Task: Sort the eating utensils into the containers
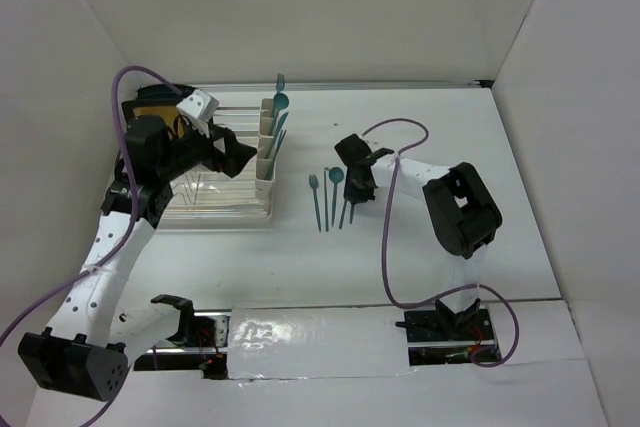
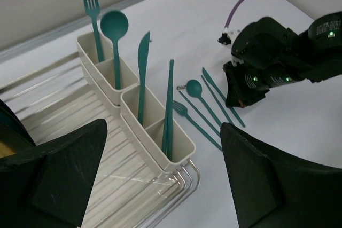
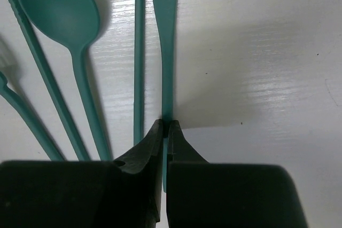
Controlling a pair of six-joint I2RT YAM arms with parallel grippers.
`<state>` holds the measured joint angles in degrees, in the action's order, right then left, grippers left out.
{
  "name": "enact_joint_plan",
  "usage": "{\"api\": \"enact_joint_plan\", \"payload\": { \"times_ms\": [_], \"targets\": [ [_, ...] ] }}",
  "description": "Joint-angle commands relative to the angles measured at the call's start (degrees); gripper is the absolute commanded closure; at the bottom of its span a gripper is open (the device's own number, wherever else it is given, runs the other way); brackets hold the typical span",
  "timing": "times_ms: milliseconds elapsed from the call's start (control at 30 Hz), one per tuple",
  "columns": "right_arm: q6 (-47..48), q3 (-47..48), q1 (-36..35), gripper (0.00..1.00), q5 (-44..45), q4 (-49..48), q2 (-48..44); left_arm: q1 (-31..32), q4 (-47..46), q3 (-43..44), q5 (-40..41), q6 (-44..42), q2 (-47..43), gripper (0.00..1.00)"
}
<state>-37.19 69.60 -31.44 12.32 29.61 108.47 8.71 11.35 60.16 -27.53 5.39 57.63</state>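
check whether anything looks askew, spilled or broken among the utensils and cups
Nothing stands out. The fork, spoon and knife in the cups stand near upright, one to a cup. The loose utensils lie roughly parallel on the table, intact, and the right fingers pinch a loose knife by its handle.

Bright, even, diffuse light. Glare on the glossy strip [image 1: 300, 332] at the tabletop [image 1: 520, 147] near edge. Soft shadow right of the knife [image 3: 166, 36]. Left gripper [image 2: 164, 126] fingers [image 2: 256, 180] underexposed, slightly blurred.
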Motion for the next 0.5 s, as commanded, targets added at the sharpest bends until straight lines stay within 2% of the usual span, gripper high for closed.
{"api": "enact_joint_plan", "payload": {
  "times_ms": [0,133,233,300,367,467],
  "targets": [
    [2.0,-6.5,0.3,1.00,3.2,5.0,2.9,0.5,1.3,5.7,1.3,-2.4,0.7,0.00],
    [3.8,-10.4,0.9,1.00,-1.6,-2.2,-4.6,3.6,5.3,9.9,2.4,0.3,7.3,0.00],
    [6.1,-13.1,1.0,1.00,-6.2,-8.7,-13.7,6.8,13.1,19.0,7.6,2.9,14.5,0.00],
    [8.0,-13.8,1.4,1.00,-9.8,-11.9,-20.2,9.1,16.5,26.2,8.4,4.6,17.8,0.00],
    [8.9,-13.8,1.4,1.00,-11.1,-11.9,-25.0,9.7,17.3,31.6,8.1,8.9,21.2,0.00],
    [11.6,-13.1,1.1,1.00,-12.7,-13.0,-30.0,11.1,15.5,33.9,6.3,15.8,24.5,0.01]
  ]
}}
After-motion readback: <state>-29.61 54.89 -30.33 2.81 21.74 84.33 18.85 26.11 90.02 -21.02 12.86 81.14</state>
